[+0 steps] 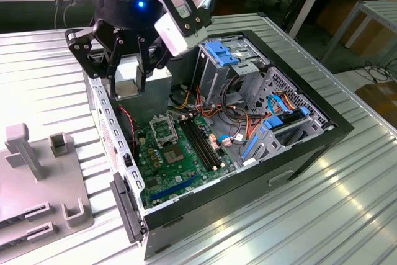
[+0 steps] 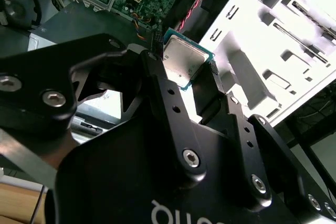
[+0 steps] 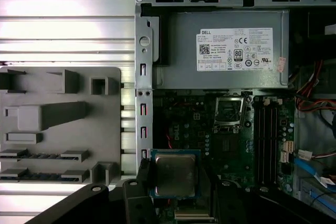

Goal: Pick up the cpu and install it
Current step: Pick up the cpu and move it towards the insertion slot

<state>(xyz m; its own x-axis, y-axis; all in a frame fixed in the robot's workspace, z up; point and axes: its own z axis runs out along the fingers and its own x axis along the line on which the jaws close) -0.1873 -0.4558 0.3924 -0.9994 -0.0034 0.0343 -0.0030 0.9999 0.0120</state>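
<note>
above the open computer case [image 1: 329, 130], close to its side wall, your entries stand as follows; item one: gripper [image 2: 185, 69], fingers [image 2: 160, 87] clamped on two opposite edges of the cpu [image 3: 175, 174]; item two: the cpu itself, silver-grey lid up, green board edge showing all round, held level and clear of the motherboard [image 1: 180, 166], touching nothing but the fingers; item three: cpu socket [image 3: 229, 111], a square metal frame on the board, well apart from the held chip, its middle looking dark and unfilled; whether its hinged plate is folded fully back you cannot tell; item four: memory slots [image 3: 265, 135], long and black, just beside the socket; item five: grey power supply [image 3: 226, 51], beyond the socket in the first wrist view; item six: grey parts fixture [image 3: 63, 124], outside the case on the ribbed table [image 1: 347, 215], its pockets showing no chip.

step in hand, as you may judge it: the pick-up is done and the carry toward the socket is under way; the install is not yet made; seating would call for the chip brought square over the frame, kept flat, its corners matched to the socket, and let down without side load, since a tilted or offset chip could catch the frame.
</note>
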